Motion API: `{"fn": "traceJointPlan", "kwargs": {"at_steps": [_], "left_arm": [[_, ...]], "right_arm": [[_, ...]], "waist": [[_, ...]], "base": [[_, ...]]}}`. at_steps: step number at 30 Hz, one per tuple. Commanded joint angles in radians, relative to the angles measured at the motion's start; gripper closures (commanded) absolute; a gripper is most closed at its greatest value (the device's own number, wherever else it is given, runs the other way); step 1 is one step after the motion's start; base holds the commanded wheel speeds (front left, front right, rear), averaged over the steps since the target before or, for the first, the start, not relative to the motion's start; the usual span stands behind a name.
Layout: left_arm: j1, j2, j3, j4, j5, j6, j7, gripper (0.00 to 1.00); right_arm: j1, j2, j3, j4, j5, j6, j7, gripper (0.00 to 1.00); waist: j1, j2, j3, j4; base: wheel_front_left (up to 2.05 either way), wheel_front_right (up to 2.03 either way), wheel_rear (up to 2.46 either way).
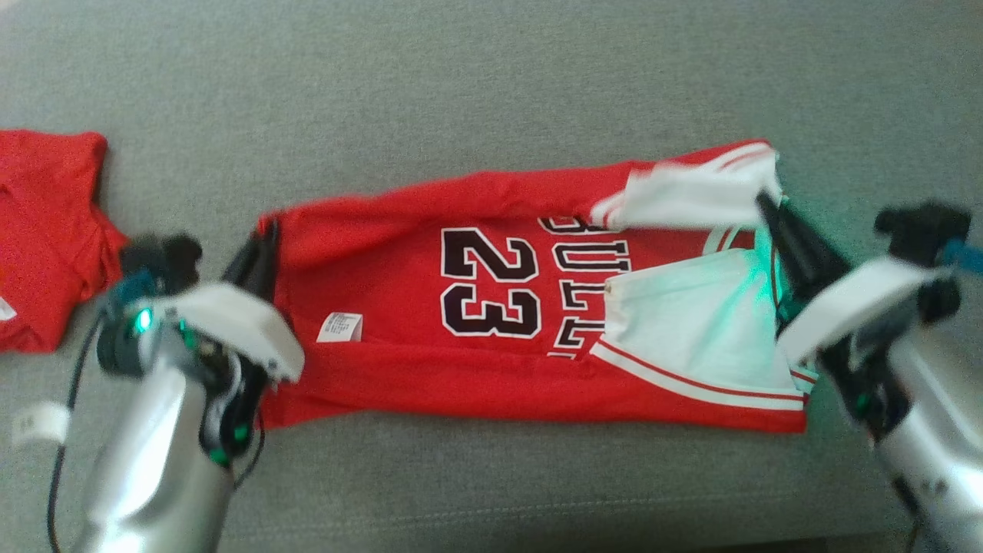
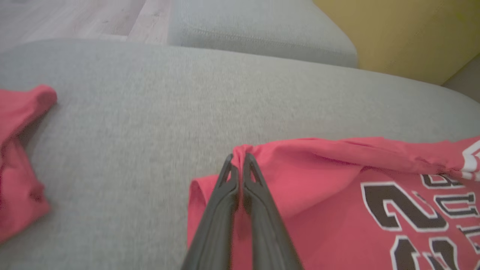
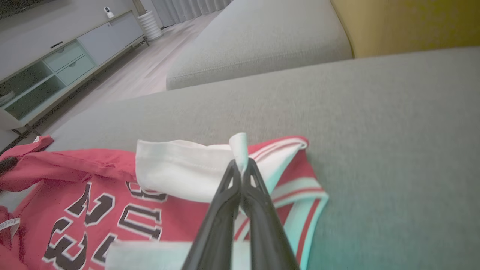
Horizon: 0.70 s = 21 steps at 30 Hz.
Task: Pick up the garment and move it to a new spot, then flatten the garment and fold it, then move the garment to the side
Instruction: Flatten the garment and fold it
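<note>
Two pairs of fingers are pinched shut on the red jersey (image 1: 384,269), which lies spread across the grey sofa cushion (image 1: 491,92) with its number 23 facing up. Our left gripper (image 2: 238,163) nips a bunched red edge at one end; our right gripper (image 3: 242,165) clamps a white flap (image 3: 180,168) at the other. A second red garment (image 1: 46,230) lies apart on our left.
</note>
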Motion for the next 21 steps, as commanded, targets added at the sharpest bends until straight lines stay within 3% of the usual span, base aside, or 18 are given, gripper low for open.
{"fn": "traceJointPlan", "kwargs": {"at_steps": [1,13,14,15,16,21], "left_arm": [[-0.003,0.037,0.046,-0.045,-0.003,0.009,-0.015,1.00],[0.176,0.057,0.055,-0.153,-0.006,0.064,-0.030,1.00],[0.182,0.058,0.054,-0.153,-0.008,0.065,-0.022,0.98],[0.186,0.057,0.053,-0.154,-0.011,0.067,-0.017,0.53],[0.191,0.056,0.054,-0.152,-0.016,0.068,-0.013,0.00],[0.226,0.052,0.057,-0.150,-0.010,0.089,-0.047,0.00]], "right_arm": [[0.023,-0.001,-0.011,-0.042,0.005,-0.001,-0.002,1.00],[0.337,0.115,-0.238,-0.180,-0.084,-0.001,0.067,1.00],[0.354,0.124,-0.249,-0.189,-0.096,-0.001,0.082,0.83],[0.369,0.134,-0.262,-0.199,-0.107,-0.001,0.094,0.52],[0.384,0.146,-0.275,-0.208,-0.116,-0.001,0.105,0.00],[0.447,0.188,-0.324,-0.266,-0.188,-0.001,0.123,0.00]], "waist": [[0.0000,-0.0001,-0.005,-0.005],[0.0000,-0.0001,-0.035,-0.012],[0.0000,-0.0001,-0.036,-0.012],[0.0000,-0.0001,-0.037,-0.012],[0.0000,-0.0001,-0.039,-0.012],[0.0000,-0.0001,-0.053,-0.020]], "base": [[0.00,0.00,0.00],[0.00,0.00,0.00],[0.00,0.00,0.00],[0.00,0.00,0.00],[0.00,0.00,0.00],[0.00,0.00,0.00]]}}
